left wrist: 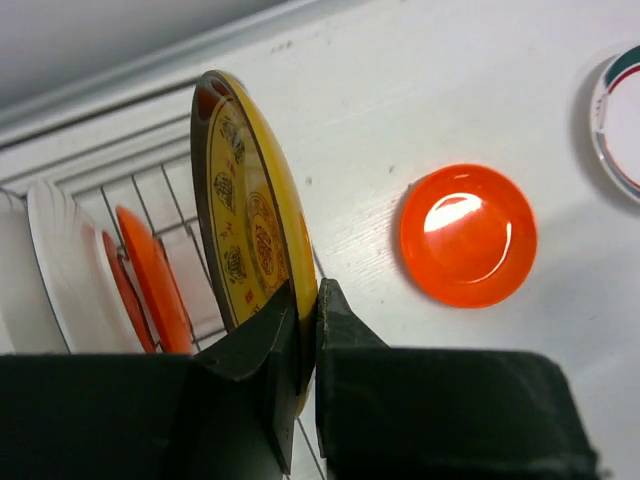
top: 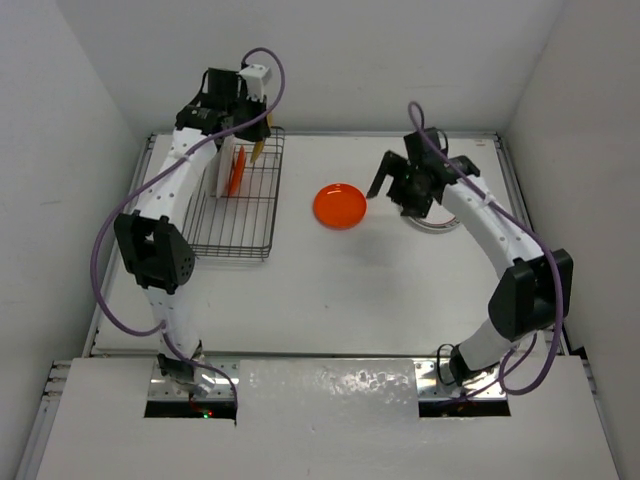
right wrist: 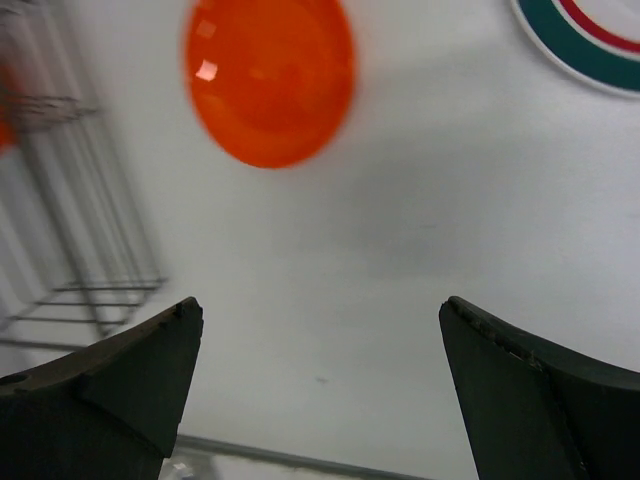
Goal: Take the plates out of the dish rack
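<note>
My left gripper (left wrist: 308, 295) is shut on the upper rim of a yellowish patterned plate (left wrist: 250, 210), which it holds on edge above the far right corner of the dish rack (top: 230, 253). This plate shows as a thin yellow sliver (top: 258, 150) under the left gripper (top: 255, 140) in the top view. Orange plates (left wrist: 155, 280) and white plates (left wrist: 65, 260) stand upright in the rack. Another orange plate (top: 339, 205) lies flat on the table. Just right of it my right gripper (top: 390, 192) hovers open and empty, seen wide open (right wrist: 320, 305) in its wrist view.
A white plate with a teal-and-red rim ring (right wrist: 590, 40) (top: 440, 225) lies on the table at the right, partly under the right arm. White walls close in the table at the back and on both sides.
</note>
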